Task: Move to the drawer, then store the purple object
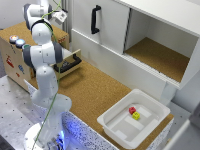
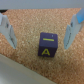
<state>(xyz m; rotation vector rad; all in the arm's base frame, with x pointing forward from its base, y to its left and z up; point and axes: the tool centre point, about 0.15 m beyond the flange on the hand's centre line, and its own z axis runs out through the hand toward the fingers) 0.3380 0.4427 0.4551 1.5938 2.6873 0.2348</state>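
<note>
A Franka arm stands bent over the cork-topped counter beside the brown wooden box, whose small drawer with its black bar handle stands pulled open. In the wrist view the purple object, a cube marked with a yellow "A", rests on cork between the fingers of the gripper, jaws spread wide and touching nothing. (Whether that cork is the drawer floor or the counter cannot be told; the cube is hidden in the exterior view.) The cube sits nearer one finger than the other, so an uneven close could nudge or twist it out of the grasp. Well apart, a white tray holds a red block and a yellow block.
</note>
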